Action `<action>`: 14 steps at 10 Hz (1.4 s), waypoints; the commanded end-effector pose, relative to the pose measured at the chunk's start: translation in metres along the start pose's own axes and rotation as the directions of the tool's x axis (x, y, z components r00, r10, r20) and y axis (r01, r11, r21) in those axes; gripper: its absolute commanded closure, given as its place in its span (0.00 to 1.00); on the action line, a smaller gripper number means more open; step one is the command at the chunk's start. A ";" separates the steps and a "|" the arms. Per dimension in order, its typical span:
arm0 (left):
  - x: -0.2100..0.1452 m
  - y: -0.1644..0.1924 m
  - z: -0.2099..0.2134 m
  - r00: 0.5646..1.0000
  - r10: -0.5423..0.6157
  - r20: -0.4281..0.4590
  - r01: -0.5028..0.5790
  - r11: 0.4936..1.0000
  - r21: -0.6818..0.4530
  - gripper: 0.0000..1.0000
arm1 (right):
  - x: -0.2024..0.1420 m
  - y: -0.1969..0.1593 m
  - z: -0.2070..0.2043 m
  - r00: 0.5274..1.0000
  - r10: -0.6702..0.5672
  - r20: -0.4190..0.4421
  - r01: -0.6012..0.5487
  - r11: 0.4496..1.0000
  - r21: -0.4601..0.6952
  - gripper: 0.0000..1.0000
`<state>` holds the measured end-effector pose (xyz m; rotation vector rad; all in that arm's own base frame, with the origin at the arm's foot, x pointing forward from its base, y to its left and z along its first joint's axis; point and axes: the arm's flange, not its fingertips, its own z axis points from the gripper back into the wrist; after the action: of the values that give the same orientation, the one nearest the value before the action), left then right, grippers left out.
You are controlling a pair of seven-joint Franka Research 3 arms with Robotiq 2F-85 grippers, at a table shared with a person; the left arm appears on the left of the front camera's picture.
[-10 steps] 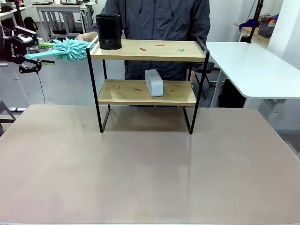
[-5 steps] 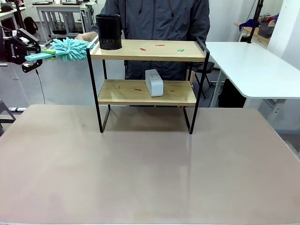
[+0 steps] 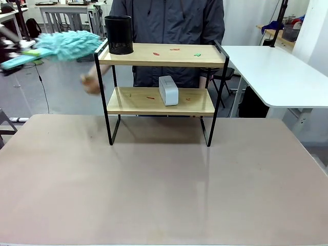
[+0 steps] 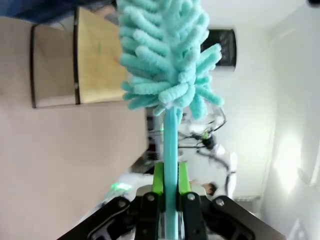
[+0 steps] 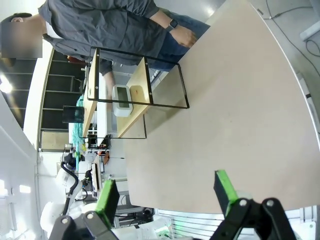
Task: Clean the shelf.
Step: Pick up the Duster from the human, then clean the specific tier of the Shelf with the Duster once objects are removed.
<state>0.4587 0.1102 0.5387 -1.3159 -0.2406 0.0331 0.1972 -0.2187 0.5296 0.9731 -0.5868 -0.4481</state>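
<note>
In the left wrist view the left pincer (image 4: 171, 176) is seen clamped on the handle of a teal duster (image 4: 167, 55), with the shelf (image 4: 100, 65) beyond it, up and to its left, on the desk (image 4: 60, 165). In the right wrist view the right pincer (image 5: 165, 187) is held apart and empty, with the shelf far ahead of it. In the front view the duster is blurred and the shelf is found to its right.

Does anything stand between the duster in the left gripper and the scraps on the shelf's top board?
Yes. A black cup stands at the left end of the shelf's top board, between the duster, held in the left gripper, and the scraps farther right.
</note>
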 end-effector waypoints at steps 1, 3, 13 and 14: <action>-0.081 -0.003 0.071 0.977 -0.213 -0.006 0.211 0.960 0.183 1.00 | 0.001 0.002 0.000 1.000 0.025 0.006 -0.025 1.000 0.013 0.00; -0.149 0.014 0.113 0.941 -0.265 -0.212 0.316 0.910 0.266 1.00 | 0.001 0.002 0.000 1.000 0.025 0.006 -0.025 1.000 0.013 0.00; -0.191 0.027 0.138 0.905 -0.258 -0.338 0.354 0.897 0.263 1.00 | 0.001 0.002 0.000 1.000 0.025 0.006 -0.025 1.000 0.013 0.00; -0.191 0.027 0.138 0.905 -0.258 -0.338 0.354 0.897 0.263 1.00 | 0.001 0.002 0.000 1.000 0.025 0.006 -0.025 1.000 0.013 0.00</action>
<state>0.2480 0.2193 0.5086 -0.9169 -0.1674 -0.3870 0.1972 -0.2186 0.5298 0.9710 -0.5875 -0.4475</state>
